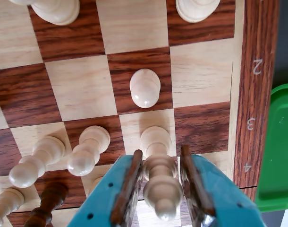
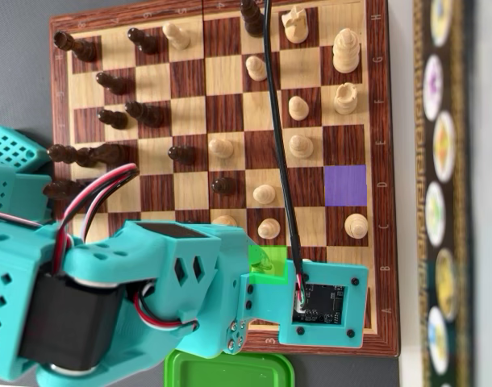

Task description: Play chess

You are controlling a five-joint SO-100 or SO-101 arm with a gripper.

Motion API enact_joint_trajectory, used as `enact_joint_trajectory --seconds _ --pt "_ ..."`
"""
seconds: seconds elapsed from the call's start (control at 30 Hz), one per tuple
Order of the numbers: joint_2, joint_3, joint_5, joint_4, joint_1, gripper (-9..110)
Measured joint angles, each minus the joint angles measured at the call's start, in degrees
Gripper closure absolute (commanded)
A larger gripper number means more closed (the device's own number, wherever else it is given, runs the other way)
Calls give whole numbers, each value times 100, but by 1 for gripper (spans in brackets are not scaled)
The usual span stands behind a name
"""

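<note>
In the wrist view my teal gripper (image 1: 161, 152) straddles a tall white chess piece (image 1: 159, 182) standing on a light square near the board's numbered edge. The left finger (image 1: 130, 182) touches the piece; a thin gap shows at the right finger (image 1: 195, 182). The jaws stand slightly open around it. A white pawn (image 1: 145, 88) stands one square beyond. In the overhead view the arm (image 2: 149, 290) covers the wooden chessboard's (image 2: 383, 242) lower edge and hides the gripper. A green-marked square (image 2: 266, 264) shows beside the wrist and a purple-marked square (image 2: 345, 185) lies further right.
Two white pieces (image 1: 87, 151) (image 1: 38, 161) and a dark piece (image 1: 47, 203) stand close on the left of the jaws. A green container (image 1: 278, 146) (image 2: 230, 369) sits just off the board's edge. Black and white pieces are spread over the rest of the board.
</note>
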Motion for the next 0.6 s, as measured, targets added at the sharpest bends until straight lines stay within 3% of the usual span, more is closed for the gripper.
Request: enact_joint_trajectory --seconds 0.6 --pt "0 -26 0 0 -53 83"
